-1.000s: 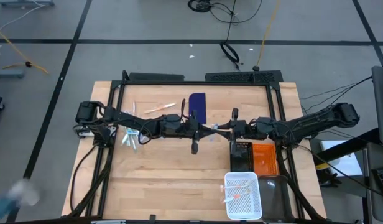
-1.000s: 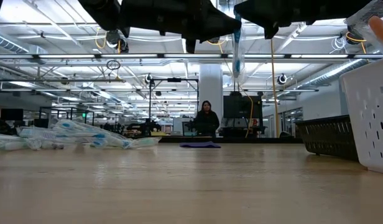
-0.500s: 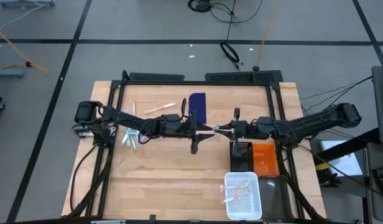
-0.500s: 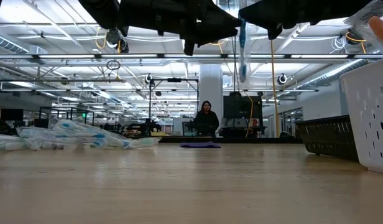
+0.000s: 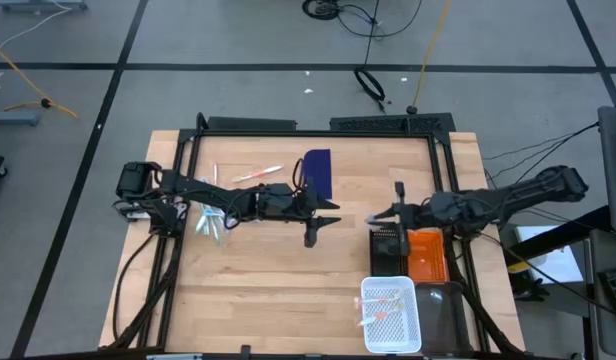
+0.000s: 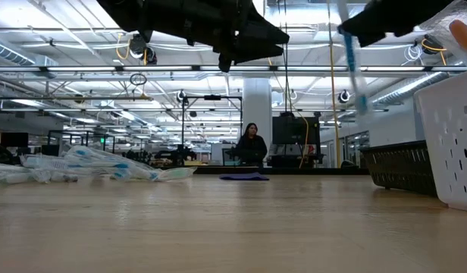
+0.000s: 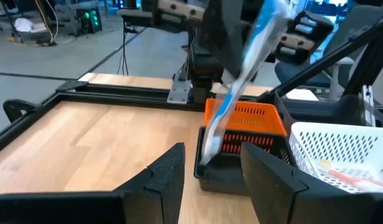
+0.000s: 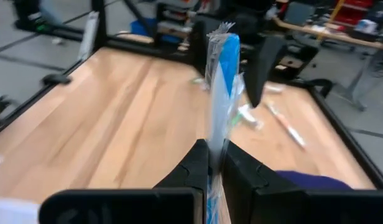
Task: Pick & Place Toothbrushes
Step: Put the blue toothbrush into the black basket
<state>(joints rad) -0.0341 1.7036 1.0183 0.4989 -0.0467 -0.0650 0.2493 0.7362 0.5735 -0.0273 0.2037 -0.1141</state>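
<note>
A toothbrush (image 8: 219, 81) in a blue-and-white wrapper is held in my right gripper (image 5: 385, 215), which is shut on it above the table's middle right, by the black basket (image 5: 388, 250). My left gripper (image 5: 331, 213) stands open at mid-table, facing the toothbrush (image 7: 241, 87) with nothing between its fingers. A pile of light-blue and white toothbrushes (image 5: 210, 222) lies flat on the table at the left. A pinkish one (image 5: 256, 174) lies alone behind the pile. My right gripper pinches the wrapped toothbrush (image 8: 217, 134) between its two fingers, near the upper end. The fingers come about level from the table's right side and lie across it. The toothbrush (image 6: 355, 64) hangs slanting below the gripper, clear of the table.
A dark blue flat rectangle (image 5: 318, 172) lies at the far middle. An orange basket (image 5: 426, 255) stands beside the black one, and a white basket (image 5: 391, 315) holding several toothbrushes stands near the front right edge. Bare wood stretches across the middle and front left.
My left gripper has opened and let go of the toothbrush. My right gripper, still shut on it, has drawn back toward the table's right edge, carrying the toothbrush away from the left gripper. The toothbrush now hangs slanted instead of upright.
</note>
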